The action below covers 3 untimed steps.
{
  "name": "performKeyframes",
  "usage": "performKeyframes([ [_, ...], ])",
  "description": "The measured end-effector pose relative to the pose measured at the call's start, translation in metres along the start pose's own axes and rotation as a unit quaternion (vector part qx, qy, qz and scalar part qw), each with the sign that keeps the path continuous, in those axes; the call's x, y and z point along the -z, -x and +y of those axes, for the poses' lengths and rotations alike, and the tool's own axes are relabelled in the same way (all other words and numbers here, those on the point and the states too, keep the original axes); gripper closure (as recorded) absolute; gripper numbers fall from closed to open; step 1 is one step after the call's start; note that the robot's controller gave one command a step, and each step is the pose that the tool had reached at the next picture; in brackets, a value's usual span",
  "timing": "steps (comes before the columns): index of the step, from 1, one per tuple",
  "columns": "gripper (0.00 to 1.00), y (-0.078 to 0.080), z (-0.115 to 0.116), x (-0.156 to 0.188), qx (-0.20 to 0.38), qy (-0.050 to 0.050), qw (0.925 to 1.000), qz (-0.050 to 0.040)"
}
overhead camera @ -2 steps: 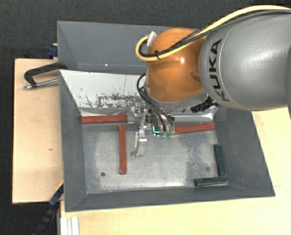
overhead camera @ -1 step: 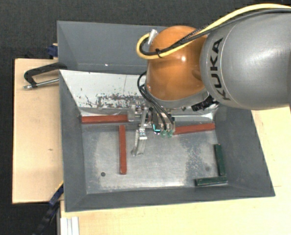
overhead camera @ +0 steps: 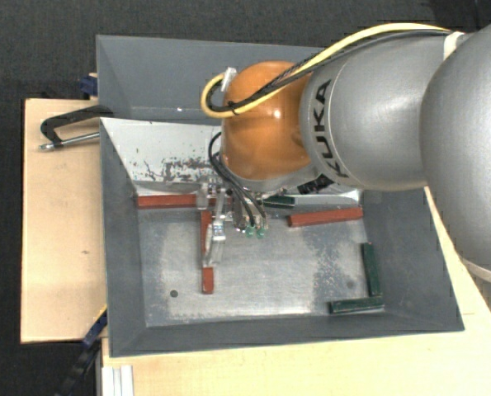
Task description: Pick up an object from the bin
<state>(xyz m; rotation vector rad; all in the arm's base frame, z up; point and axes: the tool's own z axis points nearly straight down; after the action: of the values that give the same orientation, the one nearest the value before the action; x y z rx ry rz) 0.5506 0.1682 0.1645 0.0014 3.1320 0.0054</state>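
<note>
My gripper [overhead camera: 218, 234] hangs below the orange wrist cover over the left middle of the bin. It is right above an upright red-brown stick [overhead camera: 207, 275], whose upper part it covers; I cannot tell whether it touches the stick. A second red-brown stick [overhead camera: 167, 201] lies flat along the back wall, just left of the gripper. A short dark green piece [overhead camera: 280, 198] peeks out from under the cover at the right.
A third red-brown stick [overhead camera: 328, 216] lies at the back right. Two dark green sticks form a corner at the front right, one upright [overhead camera: 370, 269] and one flat [overhead camera: 356, 306]. The arm and its cover hide the back middle of the bin.
</note>
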Motion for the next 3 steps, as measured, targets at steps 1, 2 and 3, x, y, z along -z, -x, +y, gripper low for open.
performKeyframes([
  [1,0.0,0.031,0.0,-0.061,-0.023,0.001,0.9997,0.0003],
  [2,0.0,0.039,-0.037,-0.091,-0.049,0.0,0.9988,0.0062],
  [3,1.0,-0.038,-0.019,-0.093,0.001,-0.001,1.0,0.005],
])
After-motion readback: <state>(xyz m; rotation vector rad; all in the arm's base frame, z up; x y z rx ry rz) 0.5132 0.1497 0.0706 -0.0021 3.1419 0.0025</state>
